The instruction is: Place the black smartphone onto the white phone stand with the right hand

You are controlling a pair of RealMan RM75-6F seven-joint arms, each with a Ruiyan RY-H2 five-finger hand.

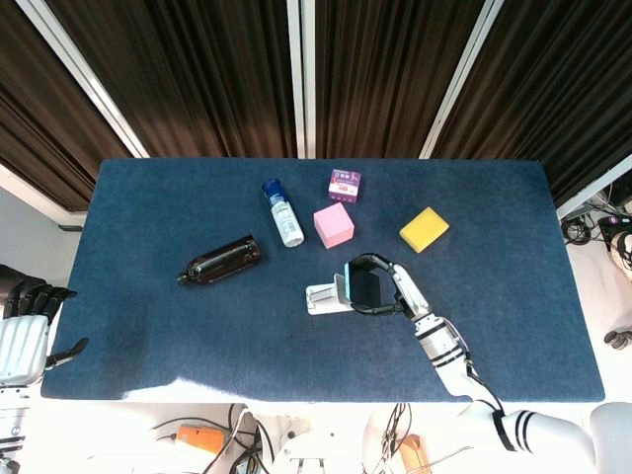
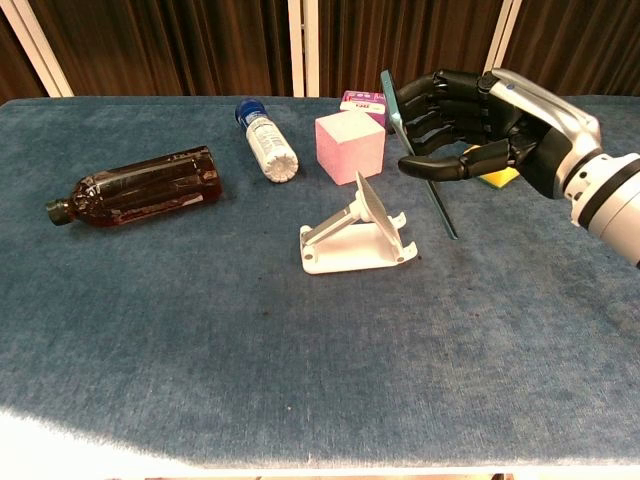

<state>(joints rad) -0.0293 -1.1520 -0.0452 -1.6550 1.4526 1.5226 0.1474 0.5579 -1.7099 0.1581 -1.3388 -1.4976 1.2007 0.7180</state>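
Note:
My right hand [image 1: 383,288] [image 2: 478,127] grips the black smartphone [image 1: 359,287] [image 2: 415,158], which has a teal edge. The phone stands nearly upright, tilted, and hangs in the air just right of the white phone stand [image 1: 332,294] [image 2: 356,236]. The stand sits on the blue table with its back plate raised and nothing on it. In the chest view the phone's lower end is close to the stand's right side, and I cannot tell if they touch. My left hand [image 1: 25,336] rests off the table's left edge, its fingers apart, holding nothing.
A dark bottle [image 1: 219,260] lies left of the stand. A white bottle with a blue cap [image 1: 282,212], a pink cube [image 1: 334,225] and a purple box [image 1: 345,184] lie behind it. A yellow sponge [image 1: 424,229] sits at the back right.

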